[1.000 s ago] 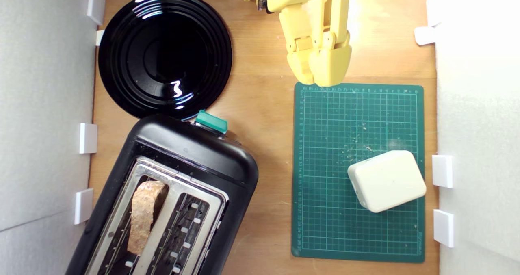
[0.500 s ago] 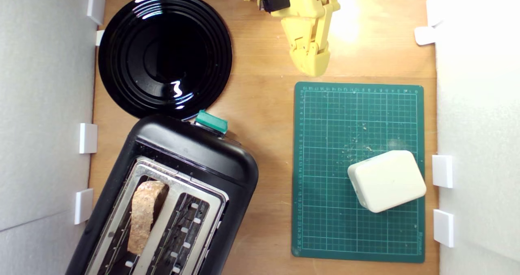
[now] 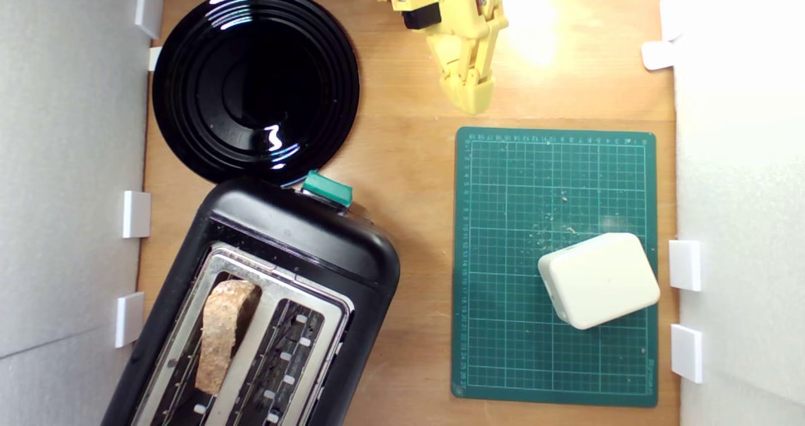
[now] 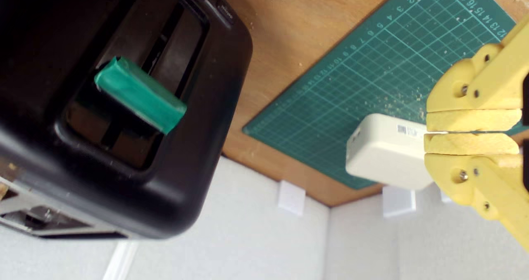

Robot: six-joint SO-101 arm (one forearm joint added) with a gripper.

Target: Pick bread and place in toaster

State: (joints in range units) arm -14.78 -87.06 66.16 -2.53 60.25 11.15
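Observation:
The bread [image 3: 221,335], a tan slice with brown crust, stands on edge in one slot of the black toaster [image 3: 295,237], at the exterior view's lower left. The toaster's other slot holds nothing. Its teal lever knob [image 3: 327,189] [image 4: 138,94] faces the plate. My yellow gripper [image 3: 470,102] [image 4: 430,132] hangs near the top centre of the exterior view, far from the toaster, shut with its fingers pressed together and nothing between them. The wrist view shows the toaster's end [image 4: 198,147] but not the bread.
A round black plate [image 3: 188,117] lies at the exterior view's upper left, touching the toaster. A green cutting mat [image 3: 503,338] with crumbs lies on the right, with a cream rounded block [image 3: 599,280] [image 4: 384,156] on it. White walls with small white brackets [image 3: 136,214] border the wooden table.
The gripper has drawn back toward the top of the exterior view, off the mat's edge, and shifted slightly left. Bread, toaster and block have not moved.

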